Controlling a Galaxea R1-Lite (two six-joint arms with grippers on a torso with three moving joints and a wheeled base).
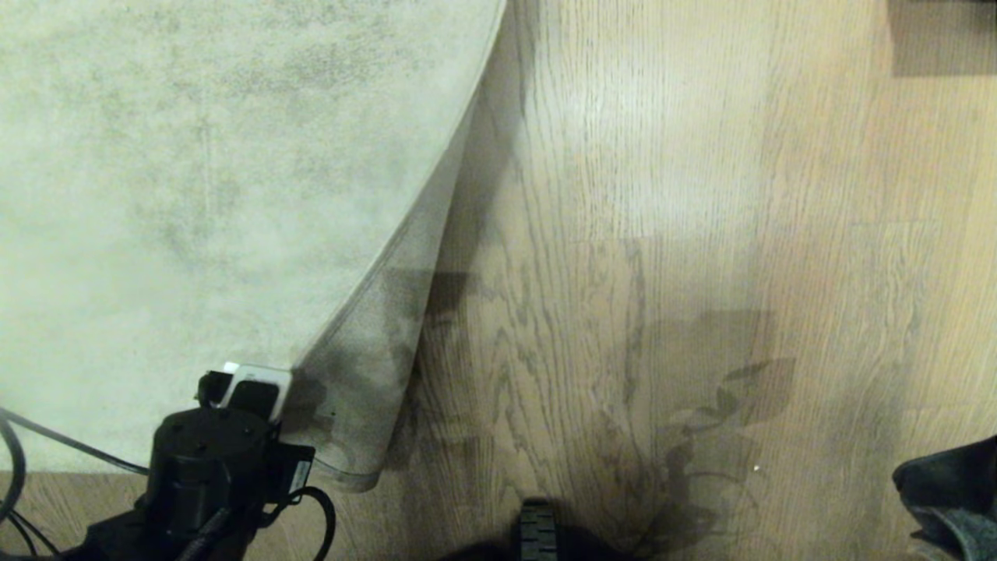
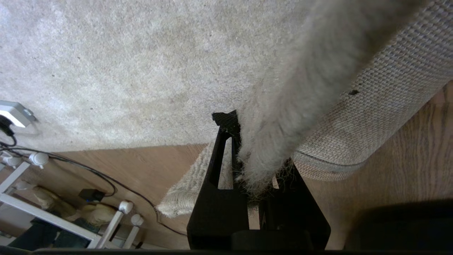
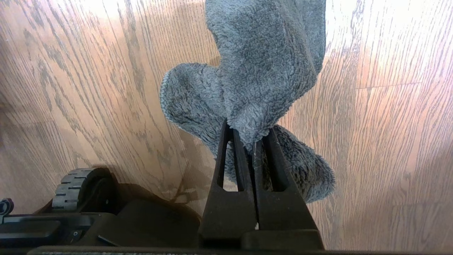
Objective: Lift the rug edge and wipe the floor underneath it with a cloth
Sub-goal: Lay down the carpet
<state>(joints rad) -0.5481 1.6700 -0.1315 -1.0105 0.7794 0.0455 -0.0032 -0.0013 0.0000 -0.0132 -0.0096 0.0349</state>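
Left tool (image 2: 253,141) pinches rug edge (image 2: 269,148); no writing legible.

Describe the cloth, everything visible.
The cloth is a small dark grey-teal rag of soft, fuzzy, terry-like pile, crumpled into loose folds. One bunched part is pinched between the shut fingers of the right gripper, and the rest hangs free around them, one lobe spreading to one side, another sagging behind the fingers. It hangs over bare wood-grain floor; whether it touches the planks cannot be told. In the head view only a dark corner of it shows at the lower right edge.
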